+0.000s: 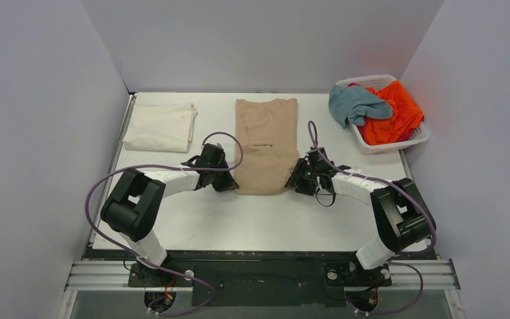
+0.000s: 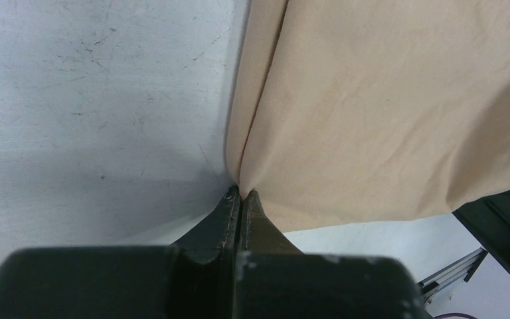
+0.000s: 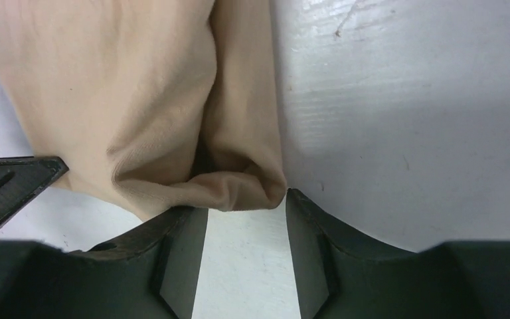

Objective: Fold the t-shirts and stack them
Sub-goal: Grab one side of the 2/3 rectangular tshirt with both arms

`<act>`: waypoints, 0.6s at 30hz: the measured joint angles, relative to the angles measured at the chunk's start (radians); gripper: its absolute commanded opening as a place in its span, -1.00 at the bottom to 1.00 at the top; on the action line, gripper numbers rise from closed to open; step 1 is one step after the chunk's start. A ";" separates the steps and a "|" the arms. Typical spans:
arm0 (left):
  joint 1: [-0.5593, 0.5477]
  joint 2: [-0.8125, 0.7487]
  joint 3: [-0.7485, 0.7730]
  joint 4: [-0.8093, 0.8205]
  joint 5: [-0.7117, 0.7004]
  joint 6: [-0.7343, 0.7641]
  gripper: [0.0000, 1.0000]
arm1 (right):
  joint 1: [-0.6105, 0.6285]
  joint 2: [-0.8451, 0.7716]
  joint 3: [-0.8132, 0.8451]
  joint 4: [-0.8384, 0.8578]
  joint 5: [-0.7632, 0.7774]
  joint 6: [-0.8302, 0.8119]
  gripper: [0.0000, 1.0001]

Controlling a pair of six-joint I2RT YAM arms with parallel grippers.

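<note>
The left gripper [image 2: 240, 194] is clamped on a corner of the tan shirt [image 2: 385, 113]; the right gripper [image 3: 242, 203] gapes open around its bunched hem, fold's inside hidden.

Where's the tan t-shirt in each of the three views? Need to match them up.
Top external: tan cotton t-shirt lies flat on the white table, centre.
Left wrist: fills the upper right, corner pinched in the shut left gripper.
Right wrist: upper left, bunched corner just ahead of the open right gripper.
Shared landmark: the shirt's near hem, in all three.
</note>
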 measured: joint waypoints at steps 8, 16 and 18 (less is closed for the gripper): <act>-0.001 -0.004 -0.002 -0.001 -0.002 -0.002 -1.00 | 0.000 0.011 -0.032 0.056 0.013 0.001 -1.00; -0.056 -0.194 -0.156 -0.068 -0.023 -0.031 -1.00 | 0.027 -0.233 -0.182 -0.040 -0.077 -0.005 -1.00; -0.098 -0.304 -0.214 -0.118 -0.042 -0.053 -1.00 | 0.053 -0.346 -0.224 -0.098 -0.112 -0.004 -1.00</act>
